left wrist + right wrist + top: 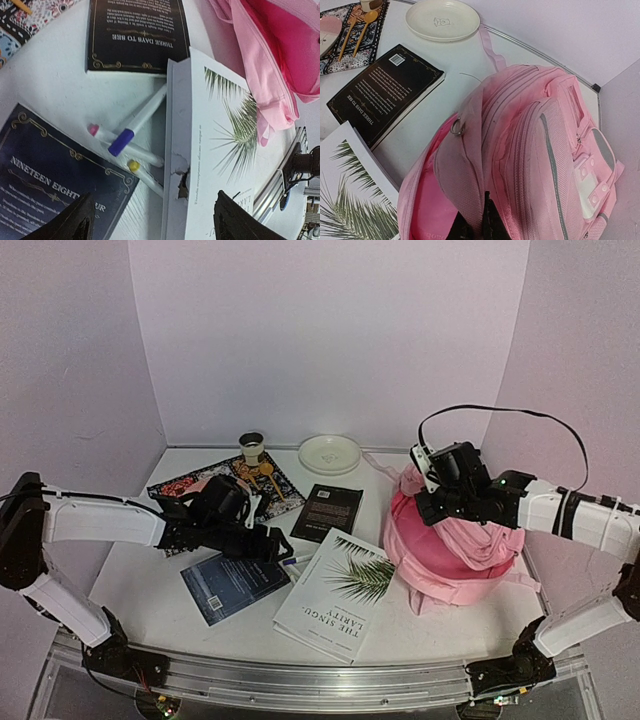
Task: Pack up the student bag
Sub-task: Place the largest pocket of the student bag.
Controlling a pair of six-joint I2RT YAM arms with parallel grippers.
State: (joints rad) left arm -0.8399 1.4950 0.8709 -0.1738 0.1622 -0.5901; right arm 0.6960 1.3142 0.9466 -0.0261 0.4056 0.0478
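My left hand (153, 212) is wide open and holds nothing. Three pens (144, 114) lie just under it, next to the white palm-leaf book (220, 150). My right hand (475, 222) is pinched tight on the edge of the pink student bag (535, 150) right below it.

The pink student bag (452, 558) is seen slumped on the right of the worktop (150, 572), with grey trim and a white buckle patch on its front. Its main compartment is held open, the rim pinched in the right gripper (479, 224).
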